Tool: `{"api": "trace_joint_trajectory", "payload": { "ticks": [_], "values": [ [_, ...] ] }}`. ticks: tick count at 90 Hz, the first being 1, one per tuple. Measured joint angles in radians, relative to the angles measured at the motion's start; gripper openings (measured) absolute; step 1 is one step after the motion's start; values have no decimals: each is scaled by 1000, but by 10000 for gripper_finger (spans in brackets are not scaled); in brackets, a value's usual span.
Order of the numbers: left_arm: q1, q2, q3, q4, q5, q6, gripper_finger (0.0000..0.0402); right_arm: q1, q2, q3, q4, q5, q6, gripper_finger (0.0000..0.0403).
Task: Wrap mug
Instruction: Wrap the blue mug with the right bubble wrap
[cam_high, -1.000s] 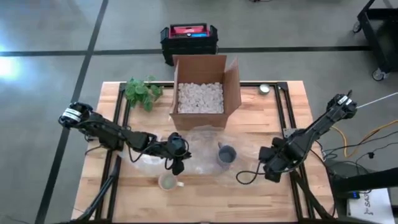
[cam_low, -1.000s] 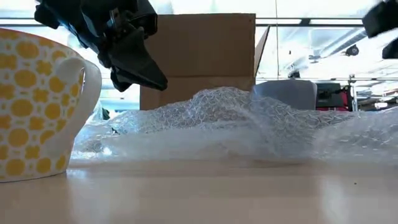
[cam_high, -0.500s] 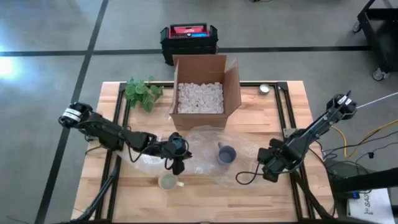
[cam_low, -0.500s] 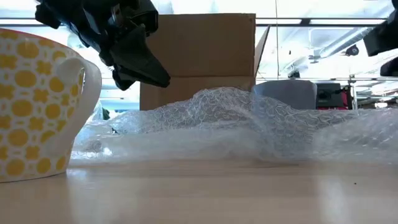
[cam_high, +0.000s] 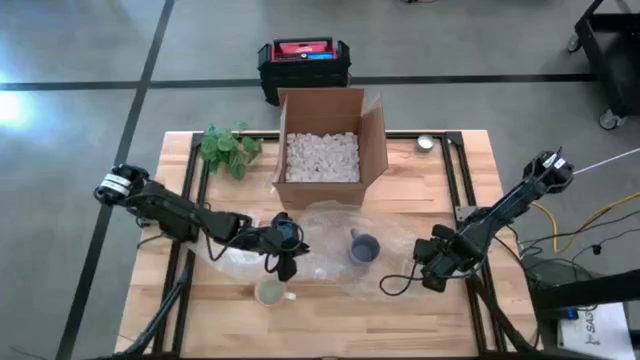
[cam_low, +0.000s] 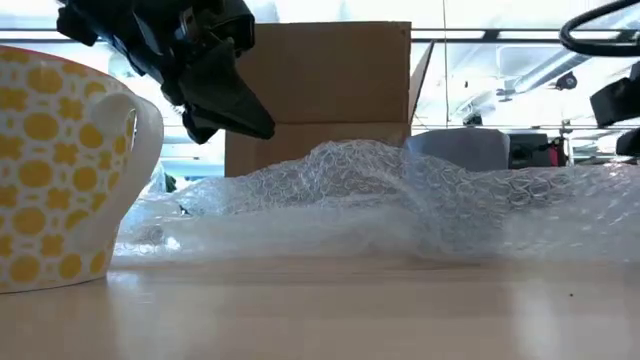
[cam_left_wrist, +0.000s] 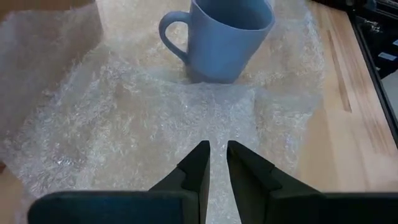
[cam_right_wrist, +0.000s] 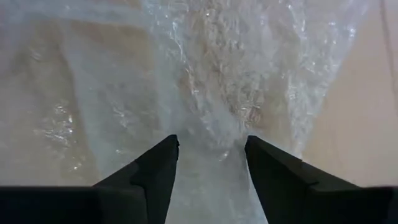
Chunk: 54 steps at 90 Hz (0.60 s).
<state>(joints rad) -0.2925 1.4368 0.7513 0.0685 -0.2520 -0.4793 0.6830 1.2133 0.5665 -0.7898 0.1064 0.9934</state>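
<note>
Blue mug on the wrap, nothing folded over it yet

The blue mug (cam_left_wrist: 224, 37) stands upright on the bubble wrap sheet (cam_high: 330, 255), just ahead of the left gripper (cam_left_wrist: 214, 152), whose fingers are nearly closed with only a thin slit and nothing pinched. The right gripper (cam_right_wrist: 208, 146) has its fingers open over the sheet's right edge, wrap lying between them, not clamped yet. So I'd say early days: mug placed, all the folding left. A yellow patterned mug (cam_low: 60, 165) waits on the bench (cam_high: 330, 310).
</note>
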Motion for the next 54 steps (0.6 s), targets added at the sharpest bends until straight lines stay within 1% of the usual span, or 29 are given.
{"api": "trace_joint_trajectory", "payload": {
  "ticks": [8, 16, 26, 39, 44, 54],
  "values": [
    [0, 0, 0, 0, 0, 0, 43, 0, 0, -15, 19, -1, -10, 156],
    [0, 0, 0, 1, 0, 0, 43, 0, 0, -17, 21, -1, -31, 130],
    [0, 0, 0, 5, 0, 0, 43, 0, 0, -17, 22, -1, -66, 81],
    [0, 0, 0, 12, 0, 19, 43, 0, 0, -17, 22, -3, -70, 14],
    [0, 0, 0, 19, 0, 23, 43, 0, 0, -12, 17, -8, -79, 6],
    [0, 0, 0, 34, 0, 26, 43, 0, -1, 24, 15, -10, -130, 11]
  ]
}}
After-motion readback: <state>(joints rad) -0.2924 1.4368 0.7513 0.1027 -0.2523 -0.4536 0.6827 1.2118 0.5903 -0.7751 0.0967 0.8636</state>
